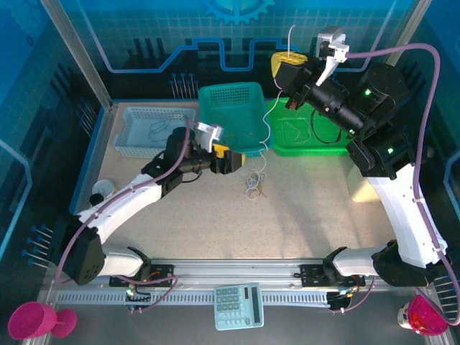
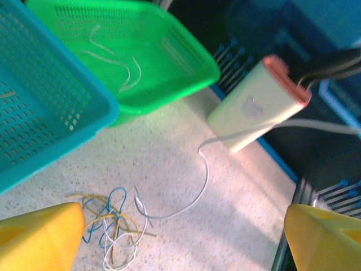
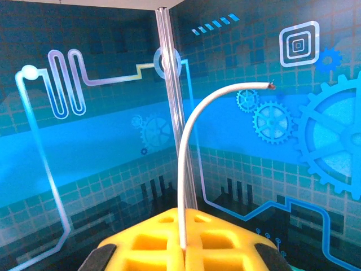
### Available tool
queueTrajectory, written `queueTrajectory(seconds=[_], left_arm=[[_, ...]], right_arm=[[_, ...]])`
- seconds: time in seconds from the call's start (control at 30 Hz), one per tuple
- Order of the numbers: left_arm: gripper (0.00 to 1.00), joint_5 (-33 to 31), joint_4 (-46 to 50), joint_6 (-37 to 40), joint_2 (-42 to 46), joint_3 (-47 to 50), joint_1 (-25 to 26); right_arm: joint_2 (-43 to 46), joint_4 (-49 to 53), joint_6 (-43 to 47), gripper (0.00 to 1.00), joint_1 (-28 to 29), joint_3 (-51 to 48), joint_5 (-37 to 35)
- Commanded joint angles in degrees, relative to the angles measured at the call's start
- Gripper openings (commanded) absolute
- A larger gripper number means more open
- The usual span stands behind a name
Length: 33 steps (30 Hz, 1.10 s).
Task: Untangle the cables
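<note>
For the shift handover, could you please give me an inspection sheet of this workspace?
Surface: speckled table, no spills seen.
Job's things: tangle of cables on the table; white cable rising from it.
Clutter: teal basket, green basket, pale blue basket, calculator, pink cups.
Grippers: left gripper open near the tangle; right gripper raised, shut on the white cable.
Cables: lilac hoses along the arms.
Surroundings: blue printed walls.

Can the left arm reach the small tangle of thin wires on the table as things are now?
Probably yes. The left gripper is open and hangs close beside the tangle of thin blue, yellow and white wires; just bare speckled tabletop lies between them.
</note>
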<state>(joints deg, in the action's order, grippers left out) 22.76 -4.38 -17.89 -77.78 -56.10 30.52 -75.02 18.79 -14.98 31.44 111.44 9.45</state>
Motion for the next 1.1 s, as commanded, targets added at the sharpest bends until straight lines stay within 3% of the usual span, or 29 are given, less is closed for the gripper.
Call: queueTrajectory(seconds=[0.0, 0.53, 0.6, 0.67, 0.73, 0.83, 1.07], left_arm=[[0.92, -0.9, 0.6, 7.3, -3.5, -2.1, 2.3], [0.89, -5.1, -1.4, 10.8, -19.8, -11.3, 8.0], [0.81, -5.5, -1.3, 10.4, -21.4, -12.0, 8.1], [0.62, -6.2, -1.4, 10.1, -22.7, -12.2, 8.1], [0.33, -7.2, -1.2, 10.3, -23.3, -11.9, 8.1], [0.00, -9.7, -0.9, 10.6, -21.1, -10.1, 8.0], [0.00, -11.4, 0.6, 9.5, -10.1, -7.0, 7.3]], right_arm=[[0.0, -2.4, -0.6, 0.00, -0.7, 0.9, 0.3], [1.1, -3.0, -1.1, 0.00, -0.7, -1.7, -0.4], [1.3, -2.8, -0.8, 0.00, -0.7, -1.7, -0.6], [1.7, -2.5, -0.3, 0.00, -0.7, -1.7, -1.1], [2.2, -2.1, 0.9, 0.00, -0.9, -1.7, -2.2], [3.8, -1.0, 2.4, 0.00, -2.6, -1.9, -5.1], [9.4, -4.0, -3.0, 0.00, -15.0, -9.3, -4.4]])
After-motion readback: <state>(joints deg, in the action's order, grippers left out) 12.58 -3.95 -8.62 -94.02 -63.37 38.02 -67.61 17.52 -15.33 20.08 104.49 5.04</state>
